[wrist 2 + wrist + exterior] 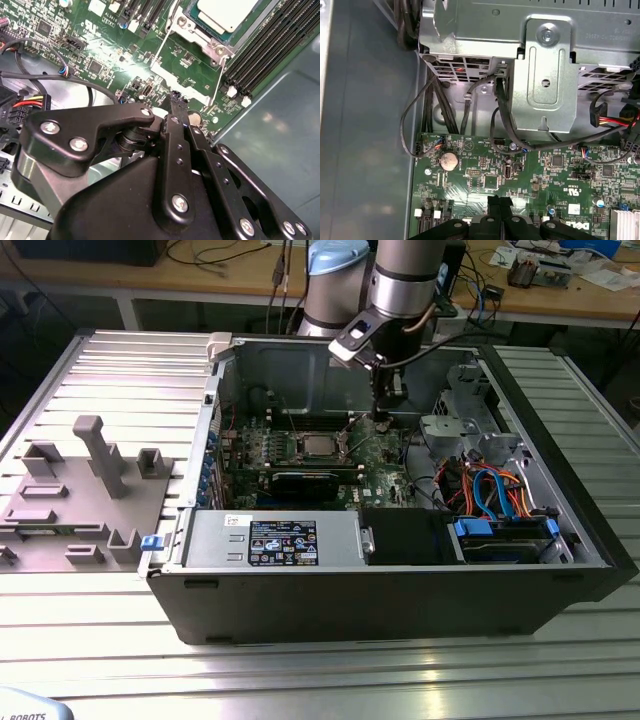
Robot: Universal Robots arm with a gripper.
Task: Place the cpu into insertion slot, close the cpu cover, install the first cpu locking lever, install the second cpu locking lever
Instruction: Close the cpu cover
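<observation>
A ribbed aluminium table top [300, 680] runs nearest, its long silver slats catching the room's light. On it, toward the exterior view's left, lies a flat grey moulded fixture tray [60, 530] with upright posts and pockets. Beside the tray stands an open dark grey computer case [380, 595], its near wall facing the exterior view. Just inside that wall sits a silver box-shaped power supply [210, 538] with a black label, and toward the exterior view's right a metal drive cage with blue and orange cables [500, 495]. Farther in lies a long black rectangular card [305, 481] on the green motherboard [385, 480]. Beyond the card, the cpu [318, 445], a small flat square chip with a dull silver top, lies in the insertion slot [202, 37], a square socket with a silver metal rim. In the second wrist view thin silver wire levers [159, 52] run from the socket's corners across the board, next to long black memory slots [270, 45]. The black two-fingered gripper [385, 420] hangs just over the board on the socket's side toward the exterior view's right, apart from the chip. Its fingertips [176, 97] are pressed together with nothing seen between them. In the first wrist view a round silver coin cell [448, 160] lies near them. The silver and black robot arm [405, 280] rises past the case's far wall. Behind it stretches a light wooden workbench [560, 305] strewn with cables.
</observation>
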